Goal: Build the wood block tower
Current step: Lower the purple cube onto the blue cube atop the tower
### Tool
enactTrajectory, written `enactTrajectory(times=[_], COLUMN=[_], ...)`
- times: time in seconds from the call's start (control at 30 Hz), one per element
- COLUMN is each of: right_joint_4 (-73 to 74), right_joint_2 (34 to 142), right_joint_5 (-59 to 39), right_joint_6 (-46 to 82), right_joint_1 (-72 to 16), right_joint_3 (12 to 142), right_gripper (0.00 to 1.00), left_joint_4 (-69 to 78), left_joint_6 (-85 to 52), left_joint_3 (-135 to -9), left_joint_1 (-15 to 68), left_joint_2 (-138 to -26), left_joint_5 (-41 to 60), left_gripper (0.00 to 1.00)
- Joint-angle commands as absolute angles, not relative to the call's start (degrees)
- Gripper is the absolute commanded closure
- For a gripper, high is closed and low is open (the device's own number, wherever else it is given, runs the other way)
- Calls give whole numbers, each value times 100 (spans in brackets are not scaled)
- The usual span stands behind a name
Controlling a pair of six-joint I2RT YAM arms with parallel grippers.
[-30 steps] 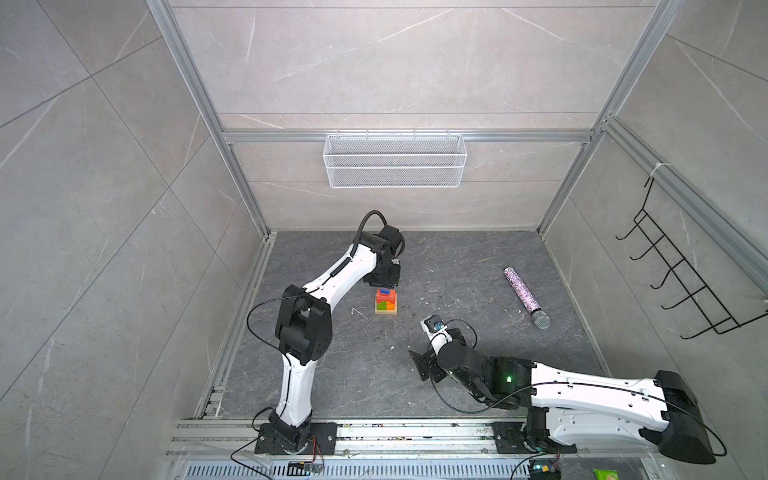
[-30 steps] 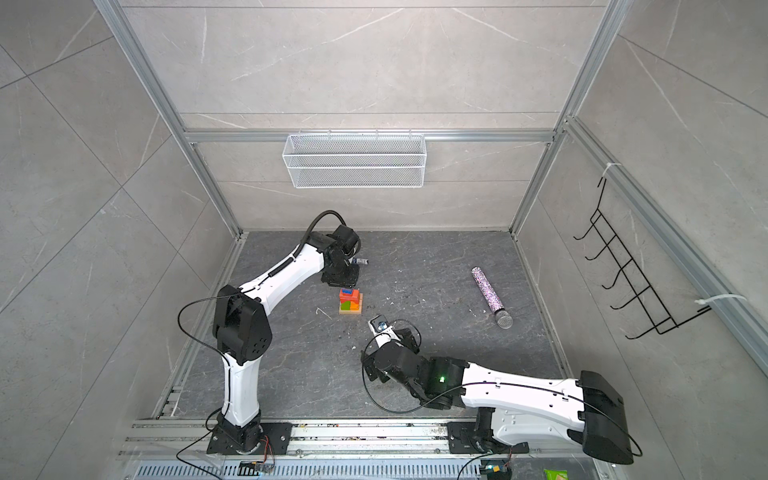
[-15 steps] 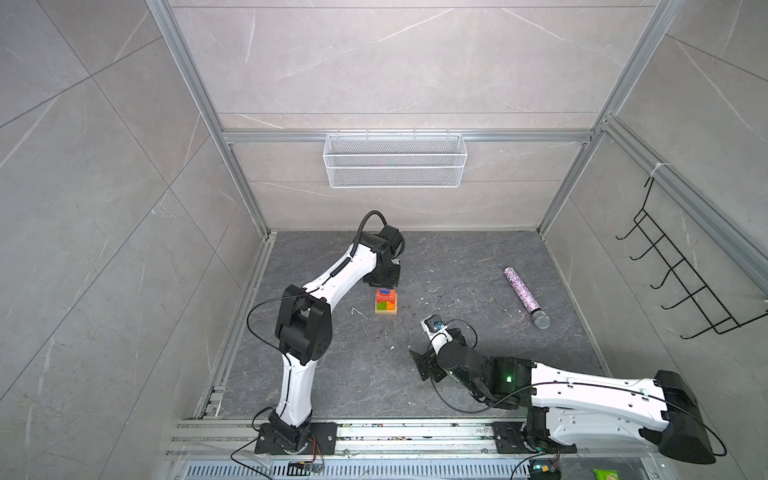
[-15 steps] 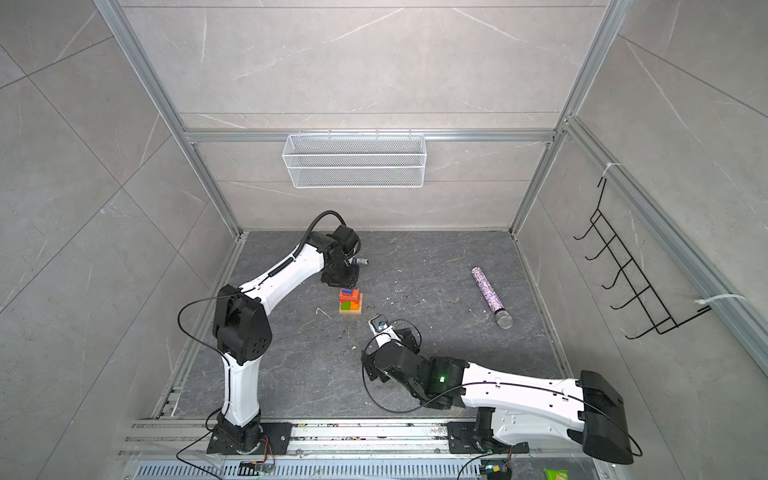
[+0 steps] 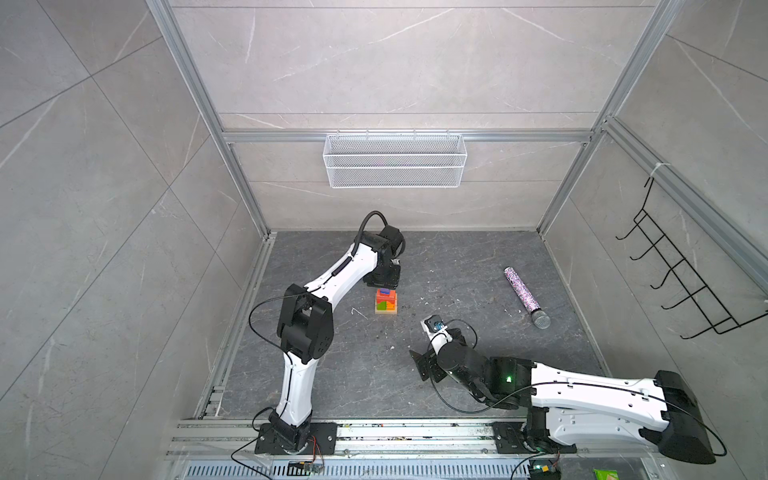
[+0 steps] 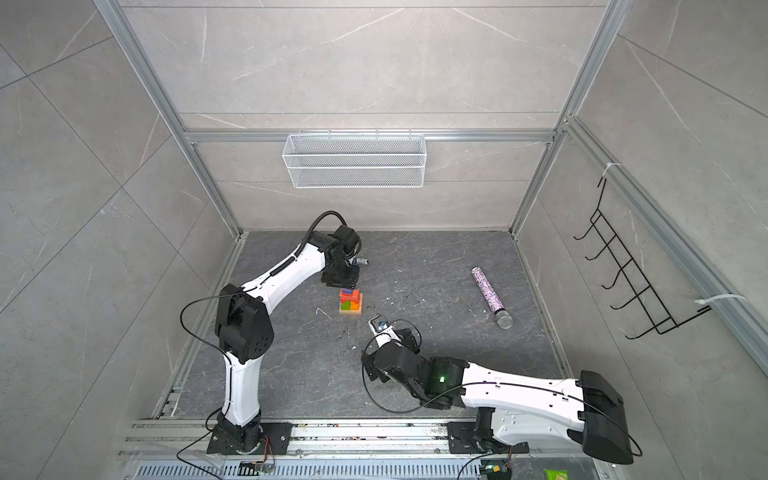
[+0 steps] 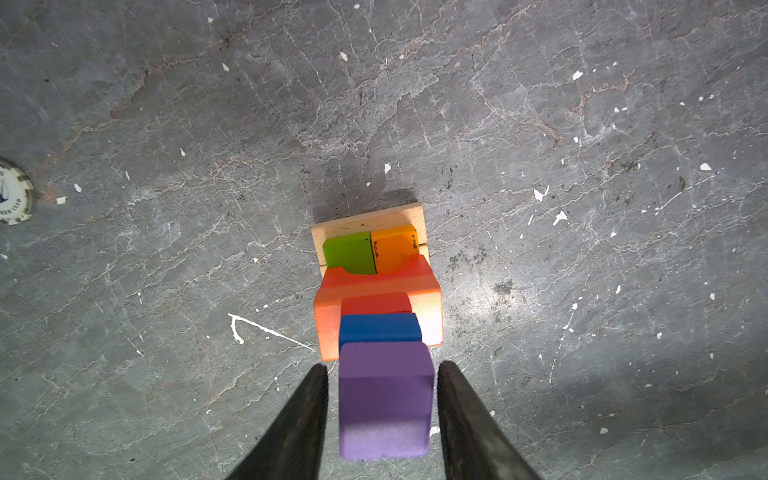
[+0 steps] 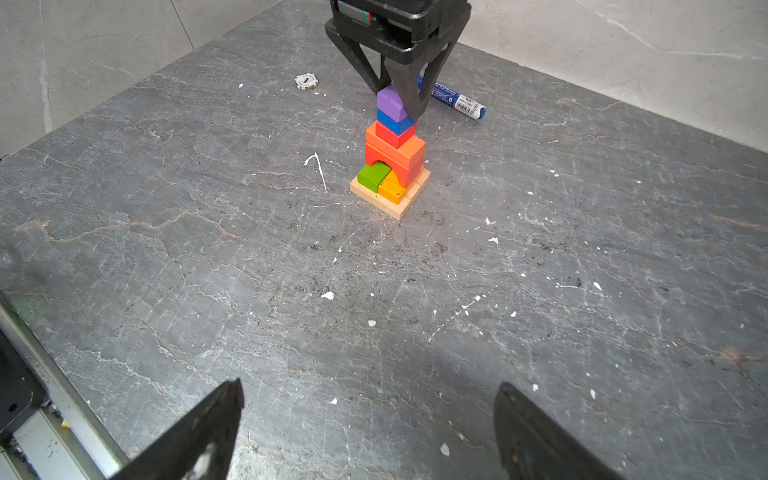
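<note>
The tower (image 8: 394, 158) stands mid-floor, seen in both top views (image 5: 386, 302) (image 6: 350, 303). It has a tan base, green (image 7: 348, 251) and orange (image 7: 392, 247) blocks, an orange-red arch, then a red block and a blue cube (image 7: 379, 328). The purple cube (image 7: 384, 399) (image 8: 388, 104) sits on top. My left gripper (image 7: 382, 366) (image 8: 399, 104) hangs over the top, open, with a thin gap between each finger and the purple cube. My right gripper (image 8: 370, 384) (image 5: 424, 365) is open and empty, low over the floor well in front of the tower.
A blue marker pen (image 8: 457, 99) lies just behind the tower, and a poker chip (image 8: 306, 81) lies to one side of it. A glittery microphone (image 5: 524, 296) lies at the right. A wire basket (image 5: 395, 160) hangs on the back wall, a hook rack (image 5: 685, 286) on the right wall.
The left gripper's fingers have parted slightly from the purple cube, which stays on the tower. Neither arm has visibly shifted.
</note>
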State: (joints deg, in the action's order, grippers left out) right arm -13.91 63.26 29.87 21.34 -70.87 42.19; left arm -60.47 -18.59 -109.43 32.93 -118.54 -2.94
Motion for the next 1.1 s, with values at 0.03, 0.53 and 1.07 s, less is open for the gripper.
enactTrajectory(times=[0.03, 0.53, 1.07], right_joint_4=[-1547, -1591, -1614], right_joint_2=[6346, 6328, 6311], right_joint_5=[3111, 3129, 3154], right_joint_6=[2083, 2118, 2135], right_joint_1=[-7128, -7125, -7127], right_joint_3=[4249, 4245, 4205], right_gripper=[6, 6, 6], left_joint_4=[-6214, -6248, -6257], left_joint_6=[-1801, -1863, -1925], left_joint_3=[-11178, -11285, -11303], left_joint_1=[3314, 3316, 3315], left_joint_2=[-11909, -11964, -12003], left_joint_5=[-374, -436, -379], left_gripper=[54, 63, 64])
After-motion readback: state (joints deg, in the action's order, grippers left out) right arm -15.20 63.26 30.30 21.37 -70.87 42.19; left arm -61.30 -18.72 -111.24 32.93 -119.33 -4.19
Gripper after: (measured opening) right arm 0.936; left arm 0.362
